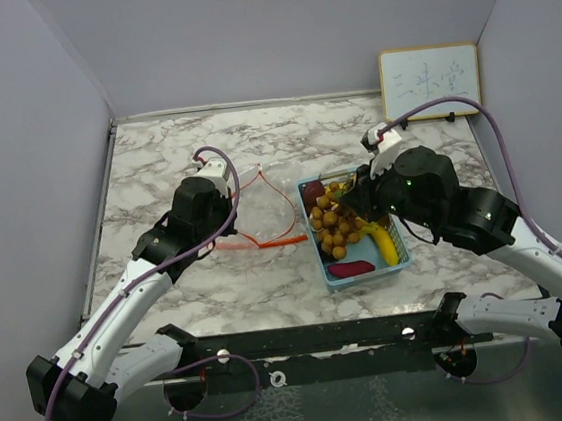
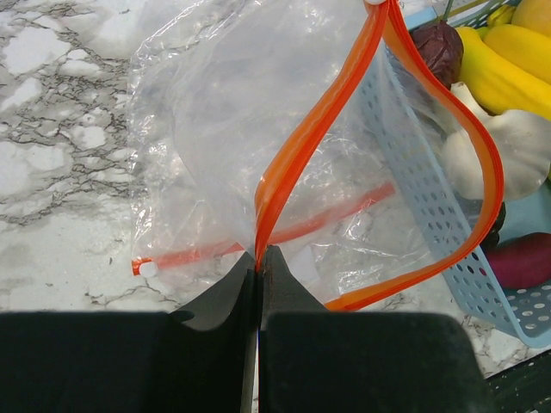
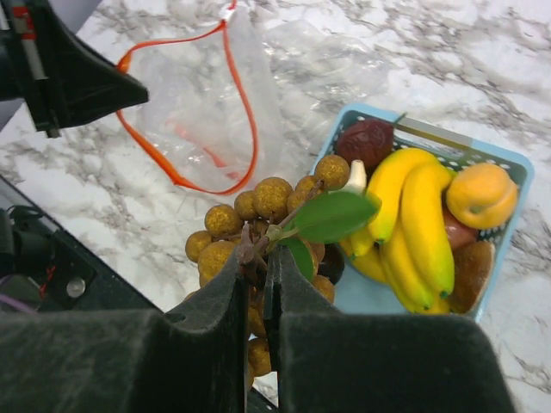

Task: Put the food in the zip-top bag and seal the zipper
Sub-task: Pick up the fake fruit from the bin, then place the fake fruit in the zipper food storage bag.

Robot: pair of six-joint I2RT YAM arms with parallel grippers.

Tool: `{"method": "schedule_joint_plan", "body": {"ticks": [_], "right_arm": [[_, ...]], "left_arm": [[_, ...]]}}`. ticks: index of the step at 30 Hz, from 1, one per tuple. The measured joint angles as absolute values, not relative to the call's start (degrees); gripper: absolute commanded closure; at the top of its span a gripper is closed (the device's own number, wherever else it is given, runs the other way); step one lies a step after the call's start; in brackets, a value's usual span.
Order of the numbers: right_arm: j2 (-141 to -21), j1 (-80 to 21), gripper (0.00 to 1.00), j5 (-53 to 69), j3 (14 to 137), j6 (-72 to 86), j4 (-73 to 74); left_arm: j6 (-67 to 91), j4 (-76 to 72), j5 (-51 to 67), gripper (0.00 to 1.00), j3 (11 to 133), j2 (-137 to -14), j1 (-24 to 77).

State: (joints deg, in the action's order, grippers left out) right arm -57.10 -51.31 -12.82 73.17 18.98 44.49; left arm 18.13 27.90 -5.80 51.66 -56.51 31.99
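Note:
The clear zip-top bag (image 2: 215, 120) lies on the marble left of the basket, its mouth open. My left gripper (image 2: 259, 251) is shut on its orange zipper rim (image 2: 314, 138) and holds that edge up. The food sits in a light-blue basket (image 3: 510, 165): yellow bananas (image 3: 413, 215), an orange fruit (image 3: 480, 194), a dark purple piece (image 3: 366, 142) and a magenta tuber (image 1: 350, 269). My right gripper (image 3: 256, 258) is shut on the stem of the brown berry cluster (image 3: 258, 202) with its green leaf, at the basket's left side. In the top view the cluster (image 1: 333, 230) shows below the right gripper (image 1: 349, 208).
A small whiteboard (image 1: 429, 79) stands at the back right. Grey walls close in the marble table (image 1: 155, 163) on three sides. A black rail (image 1: 305, 339) runs along the near edge between the arm bases.

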Motion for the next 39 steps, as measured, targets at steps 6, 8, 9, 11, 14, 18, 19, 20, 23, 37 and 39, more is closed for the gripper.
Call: {"method": "schedule_joint_plan", "body": {"ticks": [6, 8, 9, 11, 14, 18, 19, 20, 23, 37, 39], "right_arm": [[-56.82, -51.31, 0.98, -2.39, 69.47, 17.12, 35.0], [-57.32, -51.31, 0.98, 1.13, 68.2, 16.58, 30.0], [-57.74, -51.31, 0.98, 2.61, 67.64, 16.4, 27.51], [-59.37, -51.31, 0.98, 5.61, 66.65, 16.12, 22.35], [-63.92, -51.31, 0.98, 10.17, 66.13, 15.68, 14.81], [-69.28, -51.31, 0.98, 12.23, 65.87, 15.29, 8.54], [-70.61, -51.31, 0.98, 12.14, 65.76, 15.09, 7.25], [-71.5, -51.31, 0.98, 11.92, 65.71, 14.81, 6.31], [-73.63, -51.31, 0.98, 10.83, 65.71, 13.96, 4.84], [-77.38, -51.29, 0.98, 10.2, 65.39, 11.0, 4.29], [-78.28, -51.29, 0.98, 10.37, 65.39, 10.61, 4.58]], "left_arm": [[18.2, 27.86, -5.43, 1.0, 51.59, -56.49, 31.99], [18.26, 27.86, -5.28, 1.0, 51.59, -56.49, 31.99], [18.28, 27.83, -5.19, 1.0, 51.59, -56.49, 31.99], [18.31, 27.86, -4.97, 1.0, 51.59, -56.47, 31.99], [18.33, 27.73, -4.6, 1.0, 51.33, -56.36, 31.99], [18.33, 27.79, -3.86, 1.0, 51.07, -55.83, 31.99], [18.35, 27.86, -3.6, 1.0, 51.07, -55.59, 31.99], [18.39, 27.92, -3.22, 1.0, 51.07, -55.18, 31.99], [18.52, 28.21, -2.59, 1.0, 51.07, -53.65, 31.99], [18.74, 28.8, -2.52, 1.0, 50.39, -51.29, 31.88], [18.74, 28.77, -2.55, 1.0, 50.19, -51.29, 31.88]]}}
